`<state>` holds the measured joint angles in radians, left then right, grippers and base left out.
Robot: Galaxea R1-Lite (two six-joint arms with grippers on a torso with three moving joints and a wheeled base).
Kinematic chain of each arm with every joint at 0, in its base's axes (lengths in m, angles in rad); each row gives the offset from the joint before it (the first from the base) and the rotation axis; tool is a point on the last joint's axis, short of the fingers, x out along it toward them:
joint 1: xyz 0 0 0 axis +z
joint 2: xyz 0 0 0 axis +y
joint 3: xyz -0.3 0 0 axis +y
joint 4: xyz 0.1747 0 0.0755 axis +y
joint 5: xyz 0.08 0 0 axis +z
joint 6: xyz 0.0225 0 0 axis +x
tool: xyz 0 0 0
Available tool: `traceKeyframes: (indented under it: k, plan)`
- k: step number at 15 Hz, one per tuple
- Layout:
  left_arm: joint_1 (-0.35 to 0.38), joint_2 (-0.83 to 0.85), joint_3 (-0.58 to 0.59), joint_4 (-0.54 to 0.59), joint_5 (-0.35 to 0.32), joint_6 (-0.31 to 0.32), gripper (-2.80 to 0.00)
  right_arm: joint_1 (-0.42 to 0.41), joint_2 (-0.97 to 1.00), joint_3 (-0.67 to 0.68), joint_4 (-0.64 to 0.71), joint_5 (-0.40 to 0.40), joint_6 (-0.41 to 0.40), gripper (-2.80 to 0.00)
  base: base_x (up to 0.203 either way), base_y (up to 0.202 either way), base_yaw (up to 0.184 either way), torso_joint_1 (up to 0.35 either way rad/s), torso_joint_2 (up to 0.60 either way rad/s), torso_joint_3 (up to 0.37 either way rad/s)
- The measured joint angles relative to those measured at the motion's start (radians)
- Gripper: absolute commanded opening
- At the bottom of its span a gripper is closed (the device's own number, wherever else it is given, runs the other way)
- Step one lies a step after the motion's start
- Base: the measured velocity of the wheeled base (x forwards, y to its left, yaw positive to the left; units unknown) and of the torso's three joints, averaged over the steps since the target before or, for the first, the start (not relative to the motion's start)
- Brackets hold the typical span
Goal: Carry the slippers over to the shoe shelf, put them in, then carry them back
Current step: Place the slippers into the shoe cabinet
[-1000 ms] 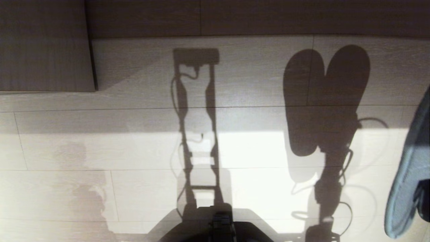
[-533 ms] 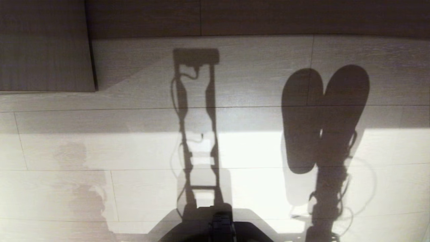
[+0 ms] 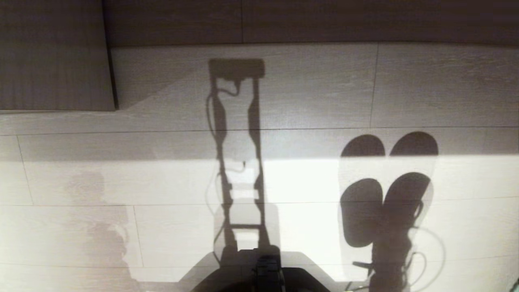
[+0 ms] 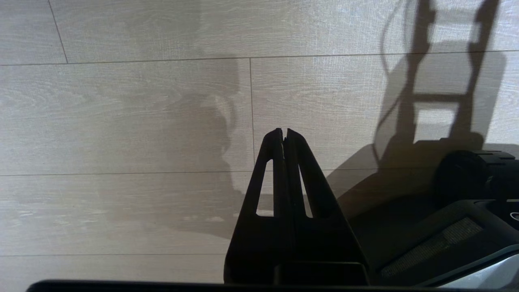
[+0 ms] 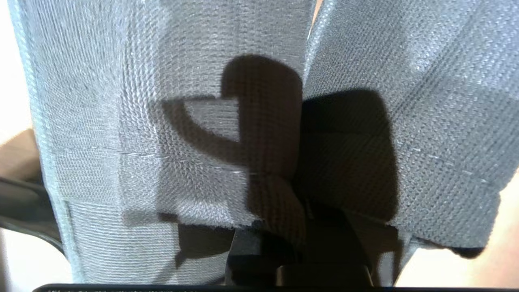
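The slippers [image 5: 142,121] are soft grey-blue fabric and fill the right wrist view side by side, the second one [image 5: 425,121] beside the first. My right gripper [image 5: 302,202] is shut on their inner edges where the two broad bands meet; its fingertips are hidden under the fabric. In the head view neither slipper shows, only their heart-shaped shadow with the arm's shadow [image 3: 385,211] on the floor at the lower right. My left gripper [image 4: 284,134] is shut and empty, hanging parked over bare floorboards. The shoe shelf is out of view.
Pale wood-grain floorboards [image 3: 162,182] stretch ahead, half in bright light. A dark wood-grain panel [image 3: 52,52] stands at the far left and a dark band of board [image 3: 304,20] runs along the far edge. My own base [image 3: 263,278] shows at the near edge.
The slipper seen at the head view's right edge has left that view. The shadow of the slippers and right arm has slid down the floor toward my base. The left arm has not moved.
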<state>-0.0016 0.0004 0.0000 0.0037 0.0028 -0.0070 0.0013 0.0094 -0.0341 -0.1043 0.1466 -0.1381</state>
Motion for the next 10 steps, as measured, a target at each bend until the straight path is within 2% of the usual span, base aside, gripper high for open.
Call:
traceKeyframes:
  k: [4, 6, 10]
  plan:
    - [0.0, 0.0, 0.0, 0.0, 0.0, 0.0, -2.8, 0.0, -0.011, 0.03, 0.044, -0.118, 0.012, -2.8, 0.0, 0.0, 0.0, 0.0, 0.0, 0.0]
    - [0.0, 0.0, 0.0, 0.001, 0.0, 0.001, -2.8, 0.0, -0.012, 0.033, 0.11, -0.117, 0.022, -2.8, 0.0, 0.0, 0.0, 0.0, 0.0, 0.0]
    - [0.0, 0.0, 0.0, 0.001, 0.0, -0.003, -2.8, -0.001, -0.013, 0.034, 0.114, -0.116, 0.033, -2.8, 0.0, 0.0, 0.0, 0.0, 0.0, 0.008]
